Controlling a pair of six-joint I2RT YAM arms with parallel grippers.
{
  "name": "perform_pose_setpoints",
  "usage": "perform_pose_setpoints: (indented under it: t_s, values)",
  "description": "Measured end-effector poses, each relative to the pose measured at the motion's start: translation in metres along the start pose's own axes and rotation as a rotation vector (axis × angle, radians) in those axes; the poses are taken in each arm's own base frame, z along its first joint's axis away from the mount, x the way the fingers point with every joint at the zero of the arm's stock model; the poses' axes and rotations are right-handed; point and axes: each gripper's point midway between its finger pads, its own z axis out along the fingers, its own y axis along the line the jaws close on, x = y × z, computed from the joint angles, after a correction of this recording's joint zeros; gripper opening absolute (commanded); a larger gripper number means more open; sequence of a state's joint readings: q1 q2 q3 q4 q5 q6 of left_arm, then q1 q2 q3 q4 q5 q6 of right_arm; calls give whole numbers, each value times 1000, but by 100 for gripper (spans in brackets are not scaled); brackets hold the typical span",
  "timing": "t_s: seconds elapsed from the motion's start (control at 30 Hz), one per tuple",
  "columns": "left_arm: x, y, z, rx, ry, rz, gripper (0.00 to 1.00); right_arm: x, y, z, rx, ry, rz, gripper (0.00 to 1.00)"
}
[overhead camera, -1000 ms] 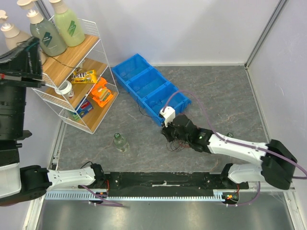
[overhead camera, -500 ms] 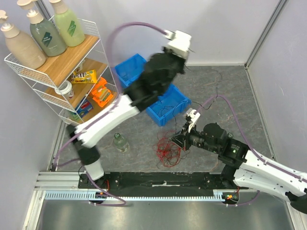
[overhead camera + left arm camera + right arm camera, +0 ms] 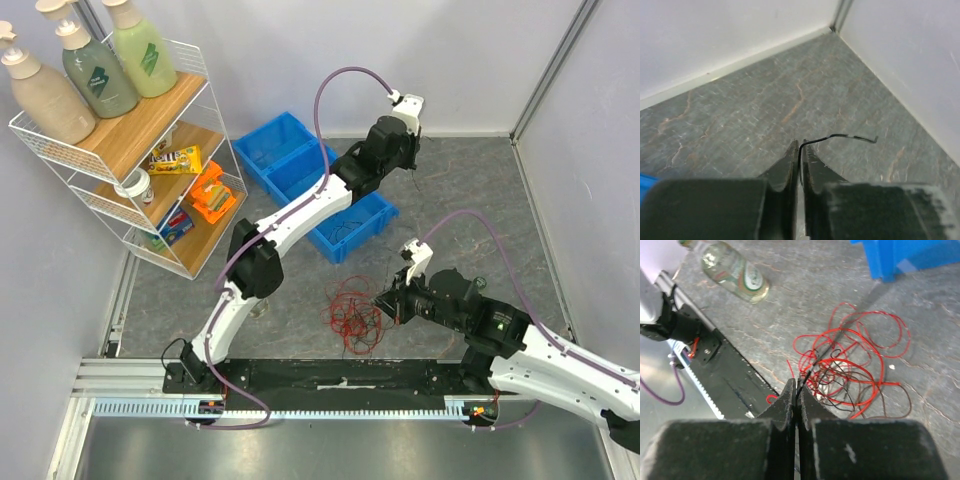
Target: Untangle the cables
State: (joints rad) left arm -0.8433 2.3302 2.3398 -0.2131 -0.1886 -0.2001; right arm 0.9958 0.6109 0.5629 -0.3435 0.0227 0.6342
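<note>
The cables (image 3: pixel 352 312) lie as a loose tangle of thin red and black loops on the grey table, just in front of the blue bin; the same cables (image 3: pixel 855 365) fill the middle of the right wrist view. My right gripper (image 3: pixel 386 301) sits at the tangle's right edge. In its own view the right gripper (image 3: pixel 799 382) is shut on a black wire that runs into the tangle. My left gripper (image 3: pixel 411 166) reaches far back past the bin. Seen from its wrist, the left gripper (image 3: pixel 800 146) is shut on a black wire whose free end (image 3: pixel 860 137) curls to the right.
A blue bin (image 3: pixel 268 148) with several compartments stands at the back centre, under the left arm. A wire shelf (image 3: pixel 213 92) with bottles and packets stands at the left. A small bottle (image 3: pixel 735 269) stands left of the tangle. A black rail (image 3: pixel 330 376) runs along the near edge.
The left arm has swung from high on the left down and out to the far back with a black wire. The right gripper has drawn back to the right, uncovering the tangle.
</note>
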Motion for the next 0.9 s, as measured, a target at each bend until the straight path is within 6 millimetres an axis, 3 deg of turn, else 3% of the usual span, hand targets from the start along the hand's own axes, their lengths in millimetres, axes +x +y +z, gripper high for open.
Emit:
perform_pose_setpoints:
  t_s: [0.03, 0.07, 0.2, 0.33, 0.4, 0.53, 0.63, 0.7, 0.73, 0.8, 0.9]
  values:
    - [4, -2, 2, 16, 13, -8, 54, 2, -3, 1, 16, 5, 5, 0]
    - [8, -3, 2, 34, 32, -17, 65, 3, -8, 1, 44, 7, 13, 0]
    - [27, -3, -6, 102, 146, -82, 94, -1, -26, -1, 150, -21, 45, 0]
    - [32, 16, -37, 141, 269, -179, 95, -14, -36, -4, 232, -61, 64, 0]
    - [19, 30, -65, 149, 297, -229, 96, -25, -38, -7, 262, -91, 71, 0]
    - [-29, 44, -143, 181, 269, -273, 78, -47, -38, -15, 302, -154, 77, 0]
    - [-61, 30, -211, 245, 191, -255, 71, -66, -38, -24, 329, -206, 76, 0]
    - [-67, 19, -253, 300, 138, -236, 69, -79, -36, -30, 341, -239, 74, 0]
    - [-63, 15, -268, 325, 117, -229, 69, -84, -35, -32, 345, -249, 73, 0]
    - [-37, 11, -295, 366, 117, -222, 73, -94, -33, -36, 350, -270, 71, 0]
    - [11, 8, -307, 403, 157, -223, 88, -104, -30, -40, 352, -292, 70, 0]
